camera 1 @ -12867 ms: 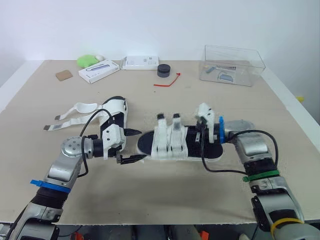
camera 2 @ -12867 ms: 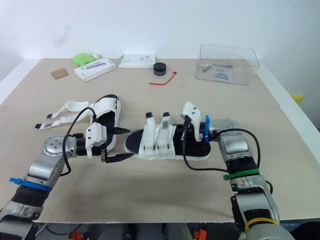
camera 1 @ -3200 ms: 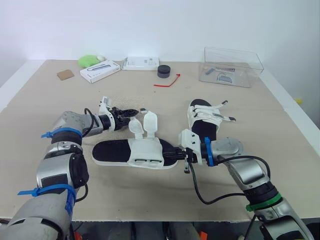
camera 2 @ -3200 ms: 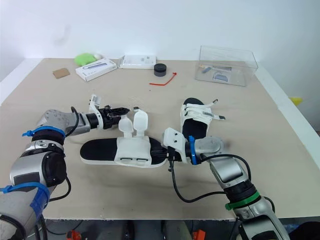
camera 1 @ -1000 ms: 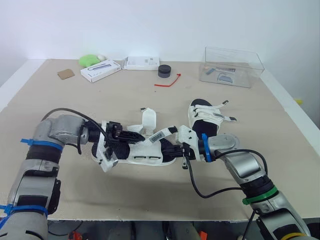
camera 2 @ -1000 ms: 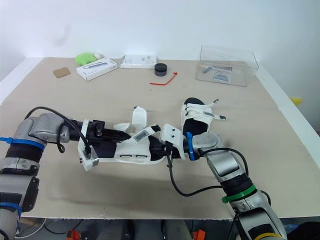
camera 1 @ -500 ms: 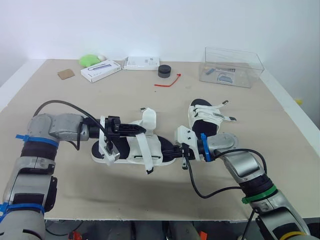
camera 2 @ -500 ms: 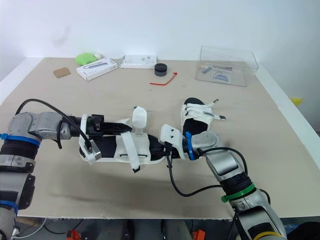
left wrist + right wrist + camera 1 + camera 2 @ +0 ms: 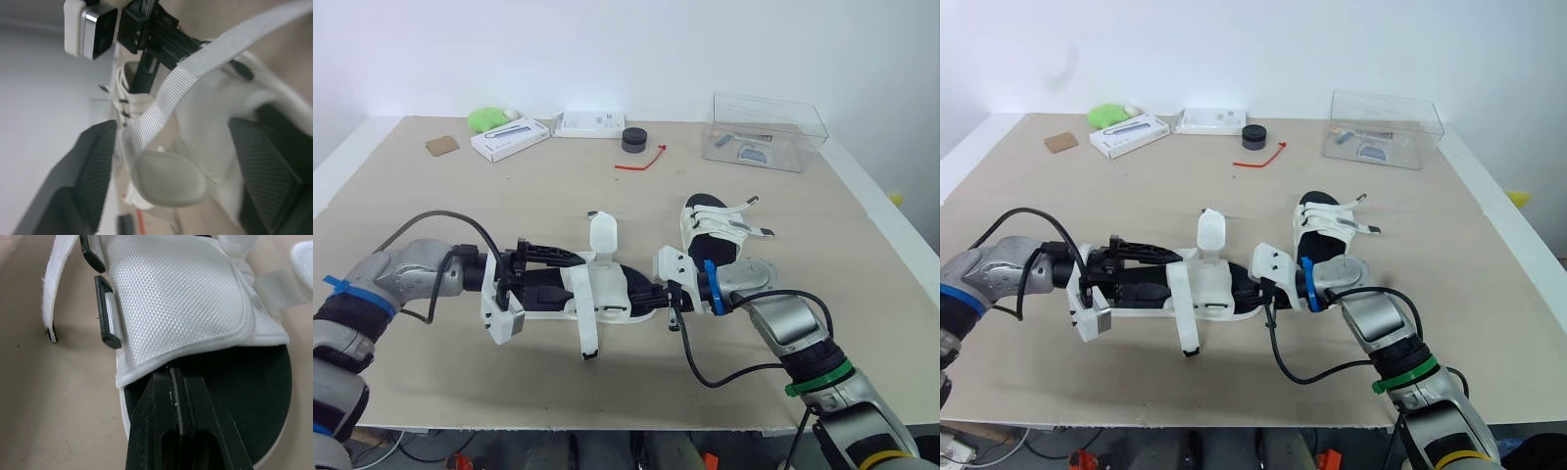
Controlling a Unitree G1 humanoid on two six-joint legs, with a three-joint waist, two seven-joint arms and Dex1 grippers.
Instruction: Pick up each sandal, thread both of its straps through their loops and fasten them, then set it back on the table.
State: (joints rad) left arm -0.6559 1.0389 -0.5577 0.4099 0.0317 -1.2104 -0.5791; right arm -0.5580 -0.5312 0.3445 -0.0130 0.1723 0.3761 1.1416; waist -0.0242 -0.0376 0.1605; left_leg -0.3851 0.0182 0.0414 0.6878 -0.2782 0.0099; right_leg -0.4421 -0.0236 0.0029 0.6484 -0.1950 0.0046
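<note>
Right pincer [image 9: 172, 378] clamps woven white sandal's [image 9: 607, 292] black sole; left pincer [image 9: 574, 274] gapes. Clear box [image 9: 811, 129] holds small items [image 9: 756, 152].

Table [image 9: 509, 196] with sandal [image 9: 713, 233], perhaps green sponge [image 9: 486, 118]

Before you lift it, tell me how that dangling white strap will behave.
Probably floppy: the strap droops off the sandal toward the table. Likely light: it looks like thin webbing. It may swing when lifted.
</note>
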